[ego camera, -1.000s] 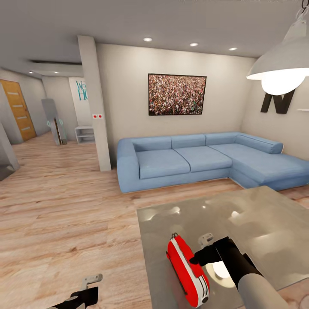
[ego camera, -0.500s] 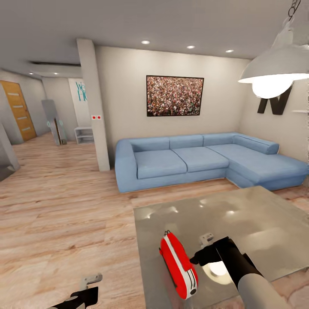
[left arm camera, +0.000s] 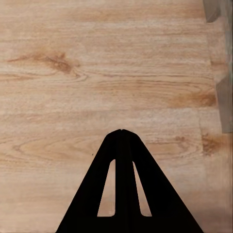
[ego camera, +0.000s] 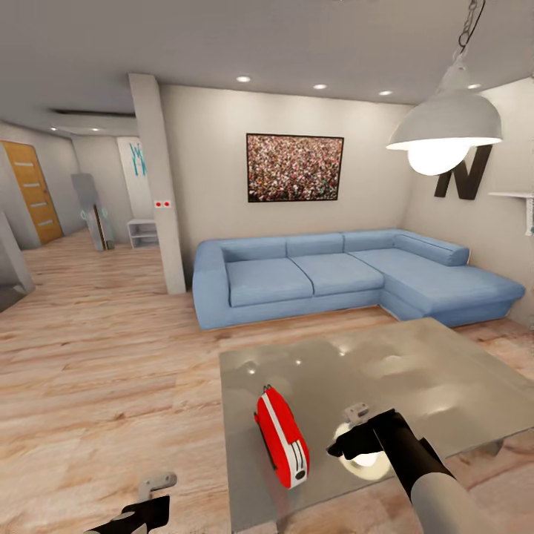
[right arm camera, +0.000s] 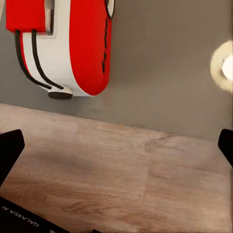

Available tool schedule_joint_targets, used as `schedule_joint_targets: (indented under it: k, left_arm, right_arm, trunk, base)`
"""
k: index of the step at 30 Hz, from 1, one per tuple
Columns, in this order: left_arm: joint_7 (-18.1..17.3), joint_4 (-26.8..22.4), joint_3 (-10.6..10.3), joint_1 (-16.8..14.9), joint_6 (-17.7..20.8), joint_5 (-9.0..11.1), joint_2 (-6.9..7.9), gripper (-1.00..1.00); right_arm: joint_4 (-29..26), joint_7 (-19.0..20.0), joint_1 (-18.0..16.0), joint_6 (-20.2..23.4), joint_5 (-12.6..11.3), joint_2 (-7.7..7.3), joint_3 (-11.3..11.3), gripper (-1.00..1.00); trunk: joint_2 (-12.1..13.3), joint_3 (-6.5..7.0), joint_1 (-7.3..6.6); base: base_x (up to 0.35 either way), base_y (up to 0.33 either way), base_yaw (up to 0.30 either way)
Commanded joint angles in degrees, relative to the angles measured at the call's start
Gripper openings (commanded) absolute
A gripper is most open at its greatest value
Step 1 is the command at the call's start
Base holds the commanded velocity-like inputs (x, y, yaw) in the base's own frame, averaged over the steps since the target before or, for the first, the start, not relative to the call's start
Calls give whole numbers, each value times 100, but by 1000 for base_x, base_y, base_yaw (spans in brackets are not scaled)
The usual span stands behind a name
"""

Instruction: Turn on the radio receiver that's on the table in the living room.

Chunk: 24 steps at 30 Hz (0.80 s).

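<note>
Radio receiver (ego camera: 282, 438), glossy red shell with white trim and rounded ends, lies near the front edge of the grey reflective table (ego camera: 415, 371); its long axis runs from 11 to 5 o'clock. It lies at 9 o'clock from the right gripper (ego camera: 357, 430), the nearer one, fingers spread wide and empty. Left gripper (left arm camera: 122, 133), fingers pressed together, hangs over wood plank floor (left arm camera: 73, 73).
</note>
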Motion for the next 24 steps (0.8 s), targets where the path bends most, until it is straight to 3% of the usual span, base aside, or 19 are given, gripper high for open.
schedule_joint_targets:
  k: [1,6,12,17,19,24]
  left_arm:
    - [1,0,0,0,0,0,0,-100]
    - [-6,0,0,0,0,0,0,-100]
    - [-7,0,0,0,-1,0,0,-100]
    - [-7,0,0,0,-6,0,2,-100]
    - [-4,0,0,0,-11,0,1,-100]
    - [47,0,-3,3,-24,-6,25,-100]
  right_arm:
    - [0,-3,0,-1,0,1,0,100]
    - [0,-49,0,-18,-1,2,0,100]
    - [253,-509,0,-76,-3,-40,-23,100]
    - [700,-719,0,-562,-2,-59,-156,100]
    - [986,-1112,0,-899,-1,-59,-257,100]
    - [1881,-2519,0,-2054,-9,-60,-350,100]
  trunk:
    - [42,18,-23]
    - [242,108,-133]
    - [483,216,-264]
    - [683,306,-374]
    - [764,342,-418]
    - [964,431,-528]
  base:
    - [-218,-231,0]
    - [-220,-231,0]
    - [-225,-225,0]
    - [-86,-84,0]
    - [-18,-18,0]
    - [-5,-4,0]
